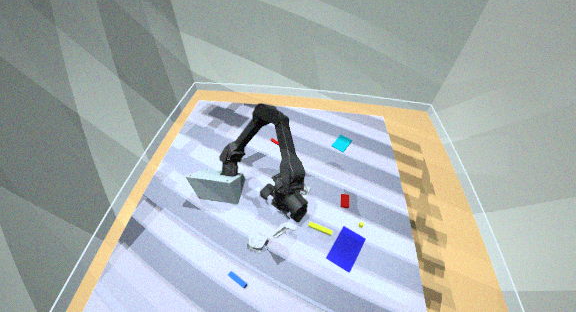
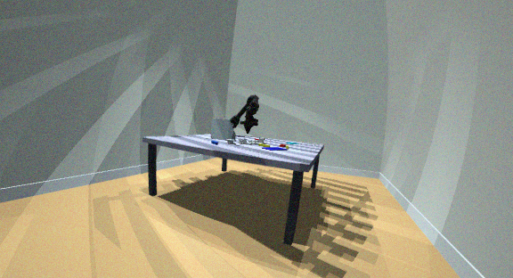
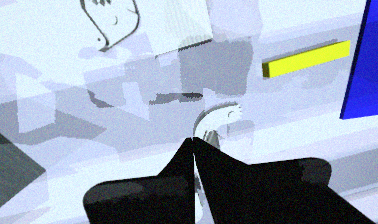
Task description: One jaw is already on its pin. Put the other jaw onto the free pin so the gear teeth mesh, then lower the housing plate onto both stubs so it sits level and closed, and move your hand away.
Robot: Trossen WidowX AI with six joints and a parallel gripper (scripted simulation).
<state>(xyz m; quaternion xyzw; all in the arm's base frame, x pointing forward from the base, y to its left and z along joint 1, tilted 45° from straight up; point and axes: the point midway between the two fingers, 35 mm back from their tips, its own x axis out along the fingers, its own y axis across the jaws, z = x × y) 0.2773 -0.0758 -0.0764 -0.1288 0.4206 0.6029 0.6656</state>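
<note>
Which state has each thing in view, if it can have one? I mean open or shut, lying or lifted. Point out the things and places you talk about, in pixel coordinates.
Gripper (image 1: 286, 200) (image 2: 248, 131) (image 3: 191, 142): shut, raised above the table.
Curved white piece (image 3: 210, 116): lying, not gripped.
Yellow bar (image 1: 320, 228) (image 2: 264, 145) (image 3: 307, 59): lying flat.
Dark blue plate (image 1: 345, 249) (image 2: 275, 149) (image 3: 372, 65): lying flat.

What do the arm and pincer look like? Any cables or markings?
Arm: matte black, chunky straight links, bulky rounded joints. Pincer: black too, two broad fingers tapering to narrow tips, each with a rounded side lobe. No cables or markings distinguishable at this grain.
</note>
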